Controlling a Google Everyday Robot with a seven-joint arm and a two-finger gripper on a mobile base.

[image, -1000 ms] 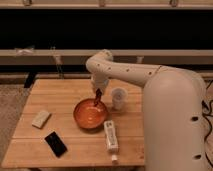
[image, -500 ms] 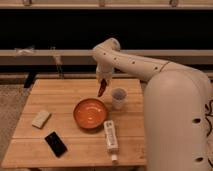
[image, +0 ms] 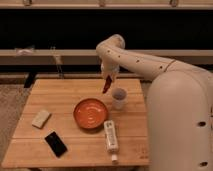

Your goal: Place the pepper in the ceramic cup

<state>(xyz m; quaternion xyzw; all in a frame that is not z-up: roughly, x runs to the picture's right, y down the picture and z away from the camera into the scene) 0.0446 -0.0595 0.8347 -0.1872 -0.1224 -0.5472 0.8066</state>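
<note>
A small dark-red pepper (image: 106,87) hangs from my gripper (image: 108,79), which is shut on its top end. The gripper hovers above the wooden table (image: 65,95), just up and left of the ceramic cup (image: 119,98). The cup is pale whitish-grey with a dark inside and stands upright to the right of the orange bowl (image: 91,113). The pepper's lower tip is a little left of the cup's rim and above it, not touching.
A white bottle (image: 111,135) lies on its side in front of the bowl. A black phone (image: 55,144) lies near the front left. A pale sponge-like block (image: 41,118) sits at the left. My white arm and body fill the right side.
The gripper has lifted the pepper from over the orange bowl and carried it up and right toward the cup.
</note>
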